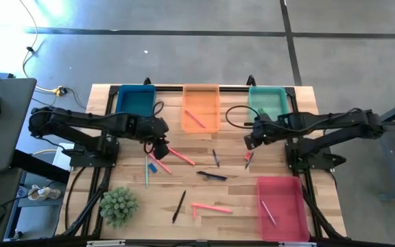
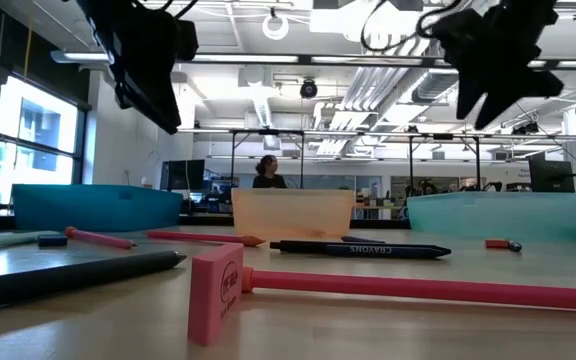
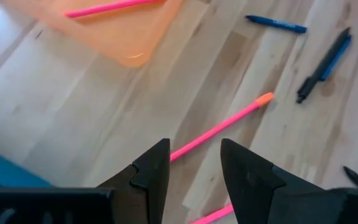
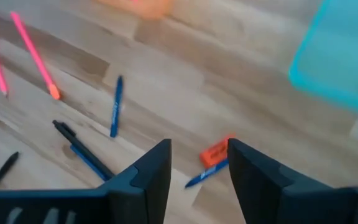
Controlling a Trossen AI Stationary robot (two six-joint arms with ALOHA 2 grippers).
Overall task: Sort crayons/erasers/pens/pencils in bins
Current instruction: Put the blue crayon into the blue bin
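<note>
Both grippers hover open above the table's middle and touch nothing. My left gripper (image 1: 160, 146) (image 3: 194, 149) is over the far end of a long pink stick (image 3: 222, 127) that lies flat on the wood. My right gripper (image 1: 250, 142) (image 4: 197, 149) is over a red-orange eraser (image 4: 215, 152) that lies beside a blue pen (image 4: 201, 177). The dark blue bin (image 1: 135, 99), the orange bin (image 1: 201, 116) with a pink stick in it, and the teal-green bin (image 1: 267, 101) stand along the far edge. The red-pink bin (image 1: 282, 207) stands near right and holds one stick.
Dark pens (image 1: 211, 175) (image 1: 178, 206) (image 1: 215, 158), more pink sticks (image 1: 210, 207) (image 1: 160, 163), a small blue eraser (image 1: 152, 167) and a pale pencil (image 1: 147, 171) lie scattered on the wood. A small green plant (image 1: 118, 206) stands near left. A person shows far behind the table (image 2: 266, 172).
</note>
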